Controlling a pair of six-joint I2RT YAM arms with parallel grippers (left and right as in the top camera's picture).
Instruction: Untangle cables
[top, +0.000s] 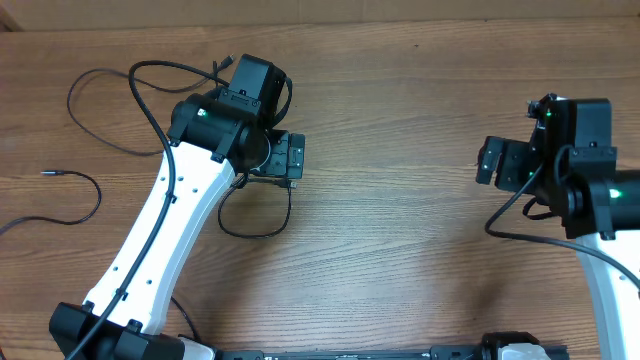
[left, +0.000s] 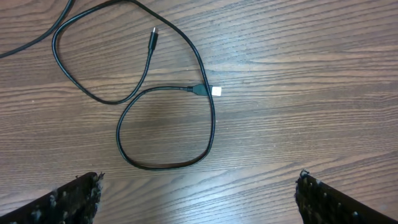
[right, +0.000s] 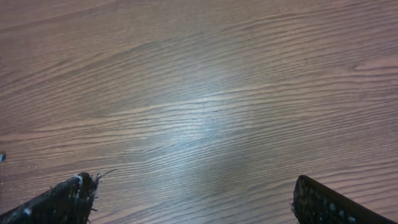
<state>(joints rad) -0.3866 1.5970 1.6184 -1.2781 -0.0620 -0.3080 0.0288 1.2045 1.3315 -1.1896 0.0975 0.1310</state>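
A: How far along?
B: Hardly begun, I'd judge. The cables (left: 198, 89) lie looped on the tabletop (left: 311, 62), one crossing itself, beneath the left end effector (left: 199, 183), which is spread wide and empty. The right end effector (right: 193, 182) — well apart from it — is spread and empty too.

A robotics lab bench (2 arms (top: 160, 240) at a wood-grain table (top: 400, 250)).

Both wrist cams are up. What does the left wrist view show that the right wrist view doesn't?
Left wrist only: a thin black cable lying in crossing loops, with a pale-tipped plug at one crossing and a second plug end up-left. Right wrist only: nothing distinct, just bare wood with no cable under it. Both: the wooden table, and the left gripper and right gripper each open with nothing between the fingers.
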